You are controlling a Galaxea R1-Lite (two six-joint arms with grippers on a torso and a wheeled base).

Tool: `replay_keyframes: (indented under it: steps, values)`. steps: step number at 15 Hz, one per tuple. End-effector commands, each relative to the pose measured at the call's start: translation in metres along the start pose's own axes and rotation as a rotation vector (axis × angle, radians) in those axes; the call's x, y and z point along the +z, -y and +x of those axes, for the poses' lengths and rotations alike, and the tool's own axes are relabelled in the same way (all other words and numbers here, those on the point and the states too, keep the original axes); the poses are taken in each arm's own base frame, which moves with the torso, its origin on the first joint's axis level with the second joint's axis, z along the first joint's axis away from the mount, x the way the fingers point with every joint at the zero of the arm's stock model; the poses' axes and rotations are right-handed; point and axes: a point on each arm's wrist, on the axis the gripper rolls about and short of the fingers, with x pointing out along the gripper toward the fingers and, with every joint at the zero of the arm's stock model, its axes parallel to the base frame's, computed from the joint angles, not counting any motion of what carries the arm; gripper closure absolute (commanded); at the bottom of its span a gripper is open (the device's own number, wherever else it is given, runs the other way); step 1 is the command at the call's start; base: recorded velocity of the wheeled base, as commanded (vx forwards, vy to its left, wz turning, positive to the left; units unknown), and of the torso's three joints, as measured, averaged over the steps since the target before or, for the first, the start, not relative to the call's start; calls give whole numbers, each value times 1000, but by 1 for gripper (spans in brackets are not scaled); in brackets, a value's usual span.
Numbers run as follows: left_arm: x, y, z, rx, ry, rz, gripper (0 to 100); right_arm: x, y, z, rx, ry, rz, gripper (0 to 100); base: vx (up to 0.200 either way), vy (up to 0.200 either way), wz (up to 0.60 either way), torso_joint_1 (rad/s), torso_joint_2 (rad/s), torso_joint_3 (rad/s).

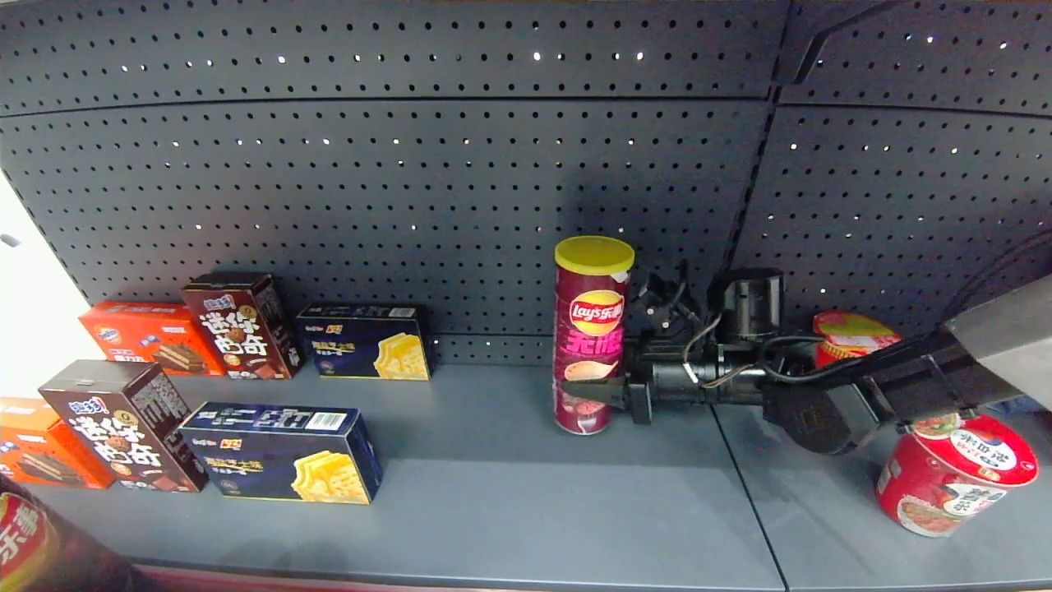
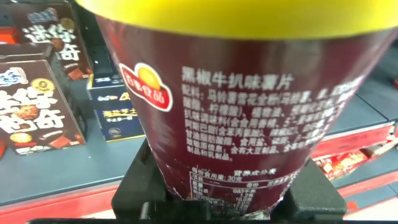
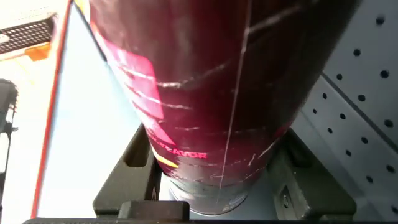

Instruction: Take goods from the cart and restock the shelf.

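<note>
Closure of right pincer (image 1: 606, 393) around lower body of chip can (image 1: 590, 329), can upright on grey shelf (image 1: 493, 493), two red noodle cups (image 1: 953, 473) back by its wrist, left pincer (image 2: 224, 190) clasping second chip can (image 2: 249, 106), snack boxes (image 2: 37, 118) beyond its fingertips.

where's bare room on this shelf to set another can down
Widest bare patch: shelf between the blue boxes and the standing can, running to the front edge. Crowded: the other boxes at left, and right of the can, where the right gripper and noodle cups sit.
</note>
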Motion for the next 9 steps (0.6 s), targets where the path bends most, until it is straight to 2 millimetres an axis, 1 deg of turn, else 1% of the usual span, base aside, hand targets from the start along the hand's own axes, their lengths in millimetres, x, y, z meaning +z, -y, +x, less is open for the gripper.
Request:
replay_keyframes:
  steps: [1,3,4,7,9]
  values:
    - [-1,1,-4,-1,17,2,100,25,-24,-25,-6,33,-36,100,0,0,0,0,0,0]
    - [-1,1,-7,0,-2,1,100,27,-40,-45,-43,17,-29,100,0,0,0,0,0,0]
    - [-2,1,-8,-4,0,1,100,25,-47,-53,-48,9,-30,100,0,0,0,0,0,0]
    - [-2,1,-8,-4,1,1,100,14,-66,-72,-65,16,-63,100,0,0,0,0,0,0]
    - [-4,1,-8,-1,-6,0,100,7,-81,-79,-69,23,-66,100,0,0,0,0,0,0]
